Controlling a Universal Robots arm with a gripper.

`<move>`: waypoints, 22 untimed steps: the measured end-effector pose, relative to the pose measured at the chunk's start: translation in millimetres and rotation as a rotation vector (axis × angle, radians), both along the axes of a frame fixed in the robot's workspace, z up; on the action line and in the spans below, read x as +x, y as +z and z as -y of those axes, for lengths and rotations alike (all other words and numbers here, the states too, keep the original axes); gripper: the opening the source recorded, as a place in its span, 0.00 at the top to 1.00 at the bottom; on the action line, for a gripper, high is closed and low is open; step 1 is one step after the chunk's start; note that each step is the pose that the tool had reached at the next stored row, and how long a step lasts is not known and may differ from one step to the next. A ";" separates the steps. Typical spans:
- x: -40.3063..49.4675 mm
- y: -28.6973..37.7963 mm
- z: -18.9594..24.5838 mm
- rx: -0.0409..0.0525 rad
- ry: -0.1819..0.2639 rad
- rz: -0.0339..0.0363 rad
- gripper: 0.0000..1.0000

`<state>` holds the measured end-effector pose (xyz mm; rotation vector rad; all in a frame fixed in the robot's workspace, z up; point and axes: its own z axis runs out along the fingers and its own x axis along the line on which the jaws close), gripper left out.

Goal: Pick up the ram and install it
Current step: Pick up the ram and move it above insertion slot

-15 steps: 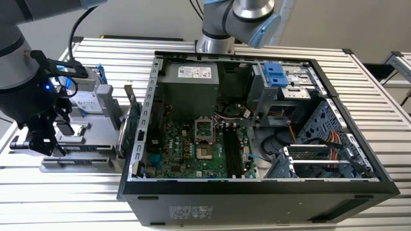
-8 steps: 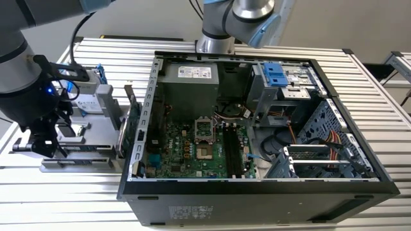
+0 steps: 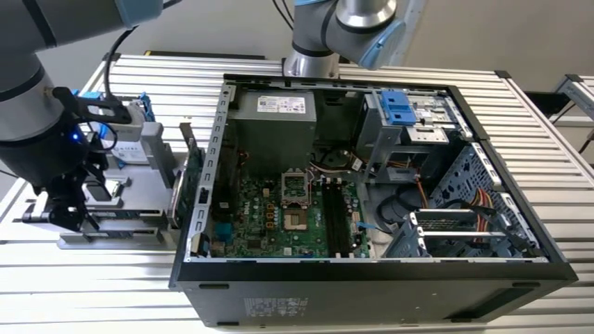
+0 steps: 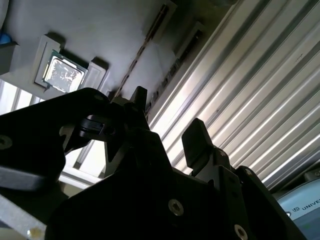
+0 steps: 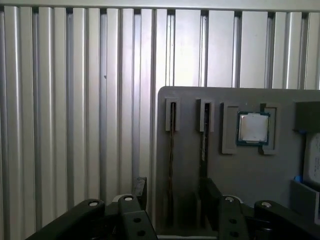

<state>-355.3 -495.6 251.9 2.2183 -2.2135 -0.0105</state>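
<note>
The ram [image 5: 171, 150] stands on edge as a thin dark stick in a slot of the grey holder tray [image 5: 240, 175]. A second thin stick [image 5: 205, 132] stands in the slot beside it. In the second wrist view the ram [image 4: 146, 44] is a thin line running away from the fingers. My gripper [image 5: 174, 197] hangs open above the tray, one finger [image 5: 140, 191] on each side of the ram's line, apart from it. In the exterior view the gripper [image 3: 69, 212] is over the tray [image 3: 139, 233], at the left of the open computer case [image 3: 371, 268].
A square silver CPU [image 5: 253, 127] sits in a tray pocket beside the sticks. The motherboard [image 3: 278, 216] lies in the case, its long memory slots [image 3: 339, 219] at mid-board. A drive with a blue handle [image 3: 139, 132] rests behind the tray. Ribbed metal tabletop [image 5: 75, 100] surrounds everything.
</note>
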 end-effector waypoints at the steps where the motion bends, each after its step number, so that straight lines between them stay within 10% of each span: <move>1: 0.0 -0.9 0.0 -0.0001 -0.001 -0.0001 0.00; 22: 0.0 -21.0 0.0 -0.0001 -0.007 0.0000 0.00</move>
